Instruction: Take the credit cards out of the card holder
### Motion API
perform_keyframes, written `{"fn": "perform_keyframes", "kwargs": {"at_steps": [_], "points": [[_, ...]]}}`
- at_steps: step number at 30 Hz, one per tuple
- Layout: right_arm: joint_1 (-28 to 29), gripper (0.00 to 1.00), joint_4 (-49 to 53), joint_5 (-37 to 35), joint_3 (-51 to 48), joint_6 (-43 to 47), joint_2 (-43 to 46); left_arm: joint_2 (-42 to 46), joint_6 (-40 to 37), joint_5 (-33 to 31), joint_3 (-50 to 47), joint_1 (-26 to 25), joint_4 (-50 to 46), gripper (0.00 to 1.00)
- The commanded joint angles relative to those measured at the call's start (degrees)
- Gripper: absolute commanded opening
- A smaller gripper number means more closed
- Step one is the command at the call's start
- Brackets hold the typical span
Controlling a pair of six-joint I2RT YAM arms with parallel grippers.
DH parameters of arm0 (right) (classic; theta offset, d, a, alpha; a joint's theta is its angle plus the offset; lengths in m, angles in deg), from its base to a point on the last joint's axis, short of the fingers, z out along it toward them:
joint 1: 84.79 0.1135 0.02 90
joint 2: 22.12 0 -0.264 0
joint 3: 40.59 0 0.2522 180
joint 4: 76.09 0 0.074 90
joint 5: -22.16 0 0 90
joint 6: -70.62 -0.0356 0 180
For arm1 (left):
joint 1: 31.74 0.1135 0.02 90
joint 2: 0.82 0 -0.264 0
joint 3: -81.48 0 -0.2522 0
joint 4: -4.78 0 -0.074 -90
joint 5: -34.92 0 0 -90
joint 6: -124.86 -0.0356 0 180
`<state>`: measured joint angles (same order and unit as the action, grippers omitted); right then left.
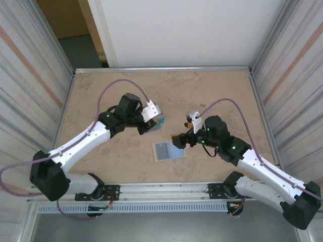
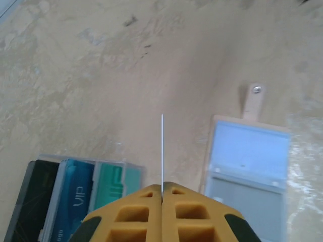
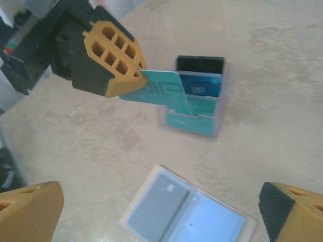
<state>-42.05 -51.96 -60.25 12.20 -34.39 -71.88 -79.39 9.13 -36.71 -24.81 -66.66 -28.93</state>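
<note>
While right hand point(image 3: 160, 196) wide over card holder point(image 3: 187, 216), left hand point(image 2: 162, 188) tight on teal card point(image 3: 162, 91).

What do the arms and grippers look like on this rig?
White links, black joints and bases, a mauve cable looping to each wrist. Left gripper and right gripper: yellow lattice-cut fingers with black trim. Green lights glow on the right arm.
</note>
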Motion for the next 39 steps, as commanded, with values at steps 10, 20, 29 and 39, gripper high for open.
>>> {"fn": "perform_keyframes", "kwargs": {"at_steps": [10,20,29,39], "points": [[-1.4,0.99,4.7,-14.1,4.0,-7.9,-4.0,-11.8,-4.5,2.2,2.4,5.7,5.1,0.00],[-2.5,0.99,4.4,-13.9,3.1,-8.9,-2.9,-15.4,-5.6,0.8,3.1,6.2,5.1,0.00],[-3.0,0.99,4.2,-13.3,2.5,-9.4,-2.7,-17.1,-6.0,0.2,3.5,7.1,5.3,0.00],[-3.2,0.99,4.0,-13.0,2.1,-9.5,-2.3,-19.2,-7.2,1.1,4.2,7.4,5.3,0.00]]}}
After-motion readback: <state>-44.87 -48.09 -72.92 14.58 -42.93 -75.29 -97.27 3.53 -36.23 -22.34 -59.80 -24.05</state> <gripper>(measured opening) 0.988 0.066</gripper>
